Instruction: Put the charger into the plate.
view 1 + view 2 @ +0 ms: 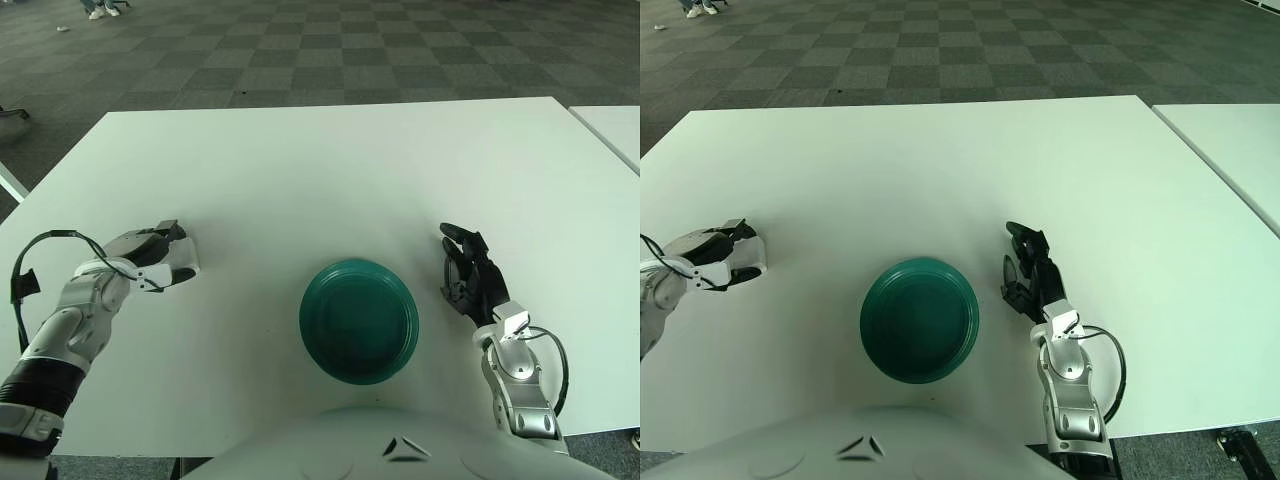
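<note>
Checkered dark carpet lay beyond the far edge of a white table (330,160), and a second white table (612,130) stood just off its right edge with a narrow gap between.

One charger (183,268) was on record: a small white block at the tips of the open left hand (150,255), at the left side of the table and well apart from the plate. The left hand's fingers (165,236) were spread open, not yet closed on it; most of the charger was hidden by the hand, and whether it touched the tabletop could not be told.

One plate (358,320), dark green and round, sat flat at the near middle of the table, close to the near edge, with nothing in it. Bare white surface separated it from the left hand, with nothing standing between the two.

The right hand (470,275) showed just right of the plate, apart from its rim, black fingers (462,240) extended and loosely spread toward the far edge, holding nothing. Whether it touched the tabletop could not be told.

Count: two tables, one plate, one charger, two hands. The whole far half of the main table was open surface out to its edges.
</note>
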Controlling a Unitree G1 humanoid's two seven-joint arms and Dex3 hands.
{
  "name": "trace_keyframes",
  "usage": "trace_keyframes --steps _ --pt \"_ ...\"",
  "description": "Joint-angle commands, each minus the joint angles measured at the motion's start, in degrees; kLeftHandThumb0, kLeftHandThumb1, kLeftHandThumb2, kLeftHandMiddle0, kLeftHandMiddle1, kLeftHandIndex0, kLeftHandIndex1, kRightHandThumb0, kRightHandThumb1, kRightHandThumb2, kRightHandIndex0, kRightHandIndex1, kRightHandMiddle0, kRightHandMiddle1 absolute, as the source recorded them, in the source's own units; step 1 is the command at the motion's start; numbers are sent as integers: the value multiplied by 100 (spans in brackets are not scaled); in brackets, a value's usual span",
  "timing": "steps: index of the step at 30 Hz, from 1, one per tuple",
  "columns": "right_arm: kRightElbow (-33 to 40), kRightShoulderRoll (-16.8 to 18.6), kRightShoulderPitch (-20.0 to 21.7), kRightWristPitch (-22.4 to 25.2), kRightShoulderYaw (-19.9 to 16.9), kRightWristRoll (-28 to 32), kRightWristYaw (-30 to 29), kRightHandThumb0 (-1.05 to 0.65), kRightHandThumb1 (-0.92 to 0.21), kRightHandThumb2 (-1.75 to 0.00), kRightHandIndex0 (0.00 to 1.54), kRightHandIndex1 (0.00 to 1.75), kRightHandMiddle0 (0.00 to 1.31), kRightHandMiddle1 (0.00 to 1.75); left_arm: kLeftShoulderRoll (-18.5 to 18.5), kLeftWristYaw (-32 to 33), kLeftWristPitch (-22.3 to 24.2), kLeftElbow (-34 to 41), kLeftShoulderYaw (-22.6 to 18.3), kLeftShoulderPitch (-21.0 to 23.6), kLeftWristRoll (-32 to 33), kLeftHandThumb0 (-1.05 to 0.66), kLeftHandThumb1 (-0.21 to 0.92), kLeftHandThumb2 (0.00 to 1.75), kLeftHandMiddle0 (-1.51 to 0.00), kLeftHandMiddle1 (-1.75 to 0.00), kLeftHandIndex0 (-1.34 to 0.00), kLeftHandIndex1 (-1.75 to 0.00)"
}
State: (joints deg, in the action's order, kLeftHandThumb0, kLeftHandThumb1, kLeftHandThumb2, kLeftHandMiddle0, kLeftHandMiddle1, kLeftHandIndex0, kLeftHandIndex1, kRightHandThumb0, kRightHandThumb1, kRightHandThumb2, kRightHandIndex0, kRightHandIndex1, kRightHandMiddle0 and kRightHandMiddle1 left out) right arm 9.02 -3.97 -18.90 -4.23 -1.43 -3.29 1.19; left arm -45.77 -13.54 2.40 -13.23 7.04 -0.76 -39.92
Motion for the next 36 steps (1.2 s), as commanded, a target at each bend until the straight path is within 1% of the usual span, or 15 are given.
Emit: trace_keyframes --steps 1,5,16,18,20,21,22,23,24,26,27,28,30,33,36 --pt "-55 -56 -82 275 -66 -36 -28 -78 -92 -86 31 3 0 74 59 -3 101 -223 177 -122 -88 -105 92 46 -17 -39 0 -123" --pt "-74 -71 -51 298 -90 -23 -16 -78 -92 -86 31 3 0 73 97 161 78 -272 207 -115 -55 -105 92 47 -8 -57 -1 -127" --pt "-202 -136 97 333 -192 38 43 -78 -92 -86 31 3 0 73 210 447 85 -297 302 -122 -17 -105 92 51 -7 -70 -1 -135" --pt "-219 -142 110 331 -199 43 46 -78 -92 -86 31 3 0 73 227 426 97 -324 303 -115 32 -105 92 52 -7 -77 -1 -141" --pt "-239 -151 129 330 -210 51 52 -78 -92 -86 31 3 0 73 252 372 96 -377 296 -92 126 -105 92 55 -4 -113 -1 -149" --pt "-245 -154 135 330 -213 54 54 -78 -92 -86 31 3 0 73 259 346 90 -400 292 -82 172 -105 92 57 -15 -135 -1 -156" --pt "-248 -155 138 329 -216 55 56 -78 -92 -86 31 3 0 73 262 319 61 -434 283 -66 239 -105 92 57 -19 -143 -1 -159" --pt "-257 -157 147 330 -220 57 58 -78 -92 -86 31 3 0 73 265 302 43 -460 282 -48 284 -105 92 59 -36 -154 -4 -164" --pt "-265 -159 154 330 -224 58 60 -78 -92 -86 31 3 0 73 273 356 -36 -520 270 -23 334 -105 92 60 -47 -162 -6 -168" --pt "-282 -164 169 327 -234 63 67 -78 -92 -86 31 3 0 73 307 582 -175 -637 251 21 364 -101 92 56 -64 -168 -21 -171" --pt "-291 -166 175 325 -238 66 70 -78 -92 -86 31 3 0 73 327 714 -233 -689 243 38 358 -91 90 52 -72 -170 -33 -172" --pt "-296 -167 179 324 -242 67 73 -78 -92 -86 31 3 0 73 355 900 -276 -745 239 57 318 -87 89 51 -75 -171 -37 -173" --pt "-301 -165 182 321 -247 66 78 -78 -92 -86 31 3 0 73 401 1241 -334 -850 247 94 229 -62 61 90 -83 -173 -46 -174" --pt "-323 -173 202 319 -260 73 87 -78 -92 -86 31 3 0 73 489 1710 -381 -1014 280 172 112 -52 44 115 -90 -174 -54 -174" --pt "-337 -178 219 321 -269 77 92 -78 -92 -86 31 3 0 73 626 2027 -354 -1155 298 278 83 -49 34 127 -96 -174 -59 -175"
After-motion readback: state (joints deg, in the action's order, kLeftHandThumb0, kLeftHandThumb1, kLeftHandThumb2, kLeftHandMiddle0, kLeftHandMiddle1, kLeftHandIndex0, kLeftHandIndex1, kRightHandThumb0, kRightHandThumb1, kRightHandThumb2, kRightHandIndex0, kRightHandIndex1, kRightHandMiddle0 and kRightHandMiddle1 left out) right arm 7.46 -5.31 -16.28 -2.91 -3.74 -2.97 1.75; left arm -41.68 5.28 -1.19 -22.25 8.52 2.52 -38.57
